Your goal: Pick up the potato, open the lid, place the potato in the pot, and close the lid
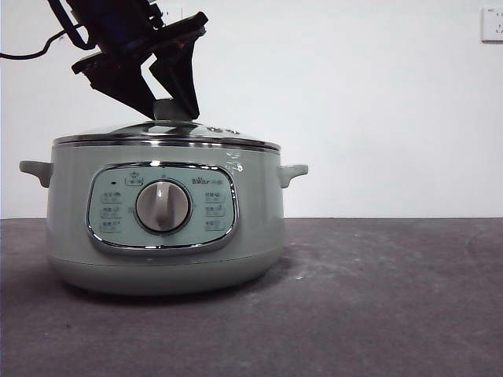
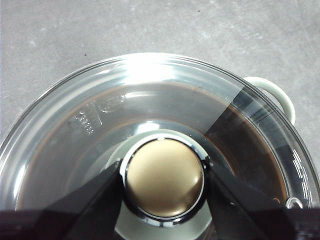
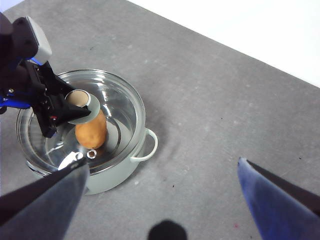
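The pale green pot [image 1: 71, 212] stands on the grey table with the glass lid [image 1: 212, 132] lying on its rim. My left gripper [image 1: 173, 115] reaches down from above, shut on the lid's round knob [image 2: 164, 175], one jaw against each side. Through the glass lid [image 3: 120, 105] the right wrist view shows the orange-brown potato [image 3: 91, 131] lying inside the pot [image 3: 107, 180]. My right gripper [image 3: 164, 164] hangs high over the bare table beside the pot, open and empty.
Grey table top [image 1: 377, 298] stretches to the right of the pot, ending at a white wall. A wall socket [image 1: 492, 23] sits in the upper right corner. One pot handle [image 2: 280, 95] sticks out past the lid's rim.
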You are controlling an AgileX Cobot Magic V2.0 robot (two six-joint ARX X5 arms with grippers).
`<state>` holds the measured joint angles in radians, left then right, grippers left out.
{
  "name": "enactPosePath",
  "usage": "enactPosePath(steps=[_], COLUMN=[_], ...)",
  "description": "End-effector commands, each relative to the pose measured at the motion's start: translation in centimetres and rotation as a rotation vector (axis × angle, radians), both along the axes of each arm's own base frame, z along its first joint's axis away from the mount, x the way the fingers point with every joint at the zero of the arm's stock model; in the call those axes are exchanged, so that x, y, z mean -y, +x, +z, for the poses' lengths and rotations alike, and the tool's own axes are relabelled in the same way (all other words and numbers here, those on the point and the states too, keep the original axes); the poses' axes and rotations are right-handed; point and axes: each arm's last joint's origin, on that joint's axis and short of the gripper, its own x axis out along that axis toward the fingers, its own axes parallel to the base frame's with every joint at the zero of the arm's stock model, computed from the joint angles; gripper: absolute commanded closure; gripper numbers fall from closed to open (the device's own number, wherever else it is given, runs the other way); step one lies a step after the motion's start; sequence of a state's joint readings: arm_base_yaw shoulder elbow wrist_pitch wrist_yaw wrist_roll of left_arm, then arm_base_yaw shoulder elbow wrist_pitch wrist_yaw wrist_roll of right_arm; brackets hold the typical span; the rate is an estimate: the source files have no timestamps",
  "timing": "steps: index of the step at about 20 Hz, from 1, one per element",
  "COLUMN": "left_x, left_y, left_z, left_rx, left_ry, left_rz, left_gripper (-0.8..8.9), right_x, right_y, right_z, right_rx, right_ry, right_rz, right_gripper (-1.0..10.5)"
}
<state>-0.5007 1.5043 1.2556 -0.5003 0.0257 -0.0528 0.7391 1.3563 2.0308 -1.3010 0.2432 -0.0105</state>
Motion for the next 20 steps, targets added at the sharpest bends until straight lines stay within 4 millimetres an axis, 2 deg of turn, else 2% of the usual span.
enactPosePath(steps=[1, 2, 3, 6, 9, 14, 17, 18, 20], left_x=[0.2, 0.2, 0.2, 0.0, -0.7, -3.2, -5.1, -5.7, -6.5], left_y=[0.1, 0.2, 0.2, 0.0, -1.4, -6.4, -9.7, -10.7, -12.3], left_z=[-2.2, -2.2, -2.1, -1.4, 1.1, 7.1, 9.6, 10.0, 10.4], left_rx=[-0.09, -0.087, -0.079, -0.049, 0.041, 0.222, 0.311, 0.328, 0.336], left_ry=[0.052, 0.051, 0.047, 0.037, 0.0, -0.107, -0.14, -0.132, -0.096], left_rz=[-0.008, -0.006, -0.005, 0.0, 0.01, 0.002, -0.009, -0.018, -0.039], left_gripper=[6.77, 5.33, 4.36, 4.31, 4.31, 4.37, 4.44, 5.17, 8.47], right_x=[0.0, 0.0, 0.0, 0.0, 0.0, -0.1, -0.5, -0.6, -0.7], right_y=[0.0, -0.1, -0.1, -0.1, 0.0, 0.1, 0.6, 0.7, 0.9], right_z=[0.1, 0.1, 0.1, 0.1, 0.0, -0.7, -2.0, -2.6, -3.8], right_rx=[0.001, 0.001, 0.0, -0.009, -0.013, -0.05, -0.075, -0.075, -0.058], right_ry=[0.014, 0.014, 0.017, 0.035, 0.039, 0.012, -0.012, -0.014, 0.001], right_rz=[-0.009, -0.009, -0.011, -0.022, -0.026, -0.031, -0.034, -0.036, -0.04], right_gripper=[4.5, 4.5, 4.5, 4.5, 4.5, 4.6, 7.0, 7.9, 9.3])
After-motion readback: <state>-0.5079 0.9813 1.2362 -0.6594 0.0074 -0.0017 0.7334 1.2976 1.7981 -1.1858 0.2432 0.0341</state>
